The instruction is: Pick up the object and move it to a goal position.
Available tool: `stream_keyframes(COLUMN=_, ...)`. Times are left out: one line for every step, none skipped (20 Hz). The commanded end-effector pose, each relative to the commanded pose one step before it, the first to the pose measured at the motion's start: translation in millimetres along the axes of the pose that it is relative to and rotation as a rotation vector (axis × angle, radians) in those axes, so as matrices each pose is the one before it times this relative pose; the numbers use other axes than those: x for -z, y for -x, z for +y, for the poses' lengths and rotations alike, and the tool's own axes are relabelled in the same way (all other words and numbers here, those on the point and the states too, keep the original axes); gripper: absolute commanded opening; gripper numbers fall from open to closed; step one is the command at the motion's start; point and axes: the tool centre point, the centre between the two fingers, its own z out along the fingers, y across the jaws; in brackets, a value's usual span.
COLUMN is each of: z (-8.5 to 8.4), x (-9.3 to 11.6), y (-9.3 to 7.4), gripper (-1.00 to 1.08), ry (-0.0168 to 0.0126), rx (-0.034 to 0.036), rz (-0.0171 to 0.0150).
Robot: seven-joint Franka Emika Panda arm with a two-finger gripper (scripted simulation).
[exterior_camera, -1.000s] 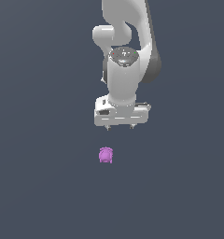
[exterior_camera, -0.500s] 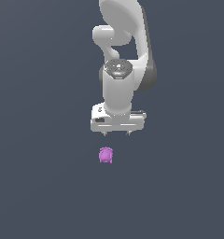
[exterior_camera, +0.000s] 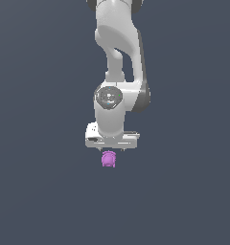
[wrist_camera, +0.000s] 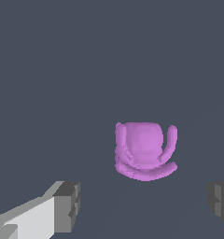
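Nothing stands between the spread pincer point(wrist_camera: 144, 205) and the object point(wrist_camera: 144, 150).

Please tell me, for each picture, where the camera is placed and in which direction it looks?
Exterior view: off the arm, facing the white arm and its gripper just above the small purple lumpy object.
Wrist view: on the wrist, looking past two grey fingertips at the object on the dark floor.
Shared: the object and the gripper.
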Motion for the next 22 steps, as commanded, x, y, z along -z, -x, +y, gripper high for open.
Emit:
stream_keyframes(z=6.59, x=-10.85, y=-5.1, gripper=1.0, ry=0.00241, rx=-0.01097, rz=-0.00224)
stream_keyframes(z=2.05, x=-3.42, y=-1.37, gripper=1.0, ry=0.00075, rx=-0.00337, rz=-0.00097)
stream_keyframes(z=1.77, x=-2.98, y=-1.17, gripper=1.0, ry=0.00066, rx=-0.0029, rz=-0.00084)
stream_keyframes(z=1.53, x=-2.54, y=-0.97, gripper=1.0, ry=0.00057, rx=-0.00251, rz=-0.00073)
stream_keyframes(z=1.18, x=-2.07, y=-0.78, gripper=1.0, ry=0.00045, rx=-0.00194, rz=-0.00056)
stream_keyframes(z=0.97, x=-1.63, y=-0.61, gripper=1.0, ry=0.00037, rx=-0.00158, rz=-0.00046)
stream_keyframes(z=0.69, x=-1.16, y=-0.43, gripper=1.0, ry=0.00026, rx=-0.00112, rz=-0.00033)
stream_keyframes(z=0.4, x=-0.69, y=-0.26, gripper=1.0, ry=0.00015, rx=-0.00065, rz=-0.00019)
stream_keyframes(z=-0.01, x=-0.19, y=-0.08, gripper=1.0, ry=0.0, rx=0.0, rz=0.0)
stream_keyframes(z=-0.09, x=0.89, y=0.9, gripper=1.0, ry=-0.00004, rx=0.00034, rz=-0.0006)
stream_keyframes(z=0.0, x=-0.4, y=0.0, gripper=1.0, ry=0.0, rx=0.0, rz=0.0)
stream_keyframes(z=0.0, x=-1.19, y=0.0, gripper=1.0, ry=0.0, rx=0.0, rz=0.0)
stream_keyframes(z=-0.01, x=-1.97, y=0.0, gripper=1.0, ry=0.0, rx=0.0, rz=0.0)
stream_keyframes(z=-0.01, x=-2.75, y=0.01, gripper=1.0, ry=0.0, rx=0.0, rz=0.0)
stream_keyframes(z=-0.01, x=-3.53, y=0.03, gripper=1.0, ry=0.0, rx=0.0, rz=0.0)
stream_keyframes(z=-0.01, x=-4.29, y=0.05, gripper=1.0, ry=0.0, rx=0.0, rz=0.0)
stream_keyframes(z=-0.02, x=-5.04, y=0.08, gripper=1.0, ry=0.0, rx=0.0, rz=0.0)
stream_keyframes(z=-0.02, x=-5.76, y=0.12, gripper=1.0, ry=0.0, rx=0.0, rz=0.0)
stream_keyframes(z=-0.02, x=-6.2, y=0.14, gripper=1.0, ry=0.0, rx=0.0, rz=0.0)
stream_keyframes(z=0.39, x=-5.28, y=0.14, gripper=1.0, ry=0.00008, rx=-0.00061, rz=0.00032)
stream_keyframes(z=-0.01, x=-4.65, y=0.07, gripper=1.0, ry=0.0, rx=0.0, rz=0.0)
stream_keyframes(z=-0.01, x=-3.81, y=0.0, gripper=1.0, ry=0.0, rx=0.0, rz=0.0)
